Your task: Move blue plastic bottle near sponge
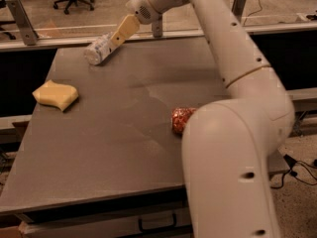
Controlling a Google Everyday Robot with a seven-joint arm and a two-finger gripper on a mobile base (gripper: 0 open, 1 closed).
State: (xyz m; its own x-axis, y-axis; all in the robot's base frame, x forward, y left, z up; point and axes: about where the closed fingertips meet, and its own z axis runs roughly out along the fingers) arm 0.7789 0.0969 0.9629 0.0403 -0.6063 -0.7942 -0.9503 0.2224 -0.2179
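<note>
The arm's bulky near link (pixel 228 177) fills the lower right of the frame. From there the arm is bent at an elbow at right and stretched up toward the top centre. On the grey table (pixel 99 157), a crushed red can (pixel 180 119) is partly hidden behind that link. The sponge (pixel 55 94) lies at mid left. The blue plastic bottle (pixel 100 49) lies on its side at the table's far edge, upper left, well apart from the sponge. The gripper (pixel 136 37) is held just right of the bottle. Its 2 fingers are apart, and the tan finger (pixel 123 31) overlaps the bottle's end.
</note>
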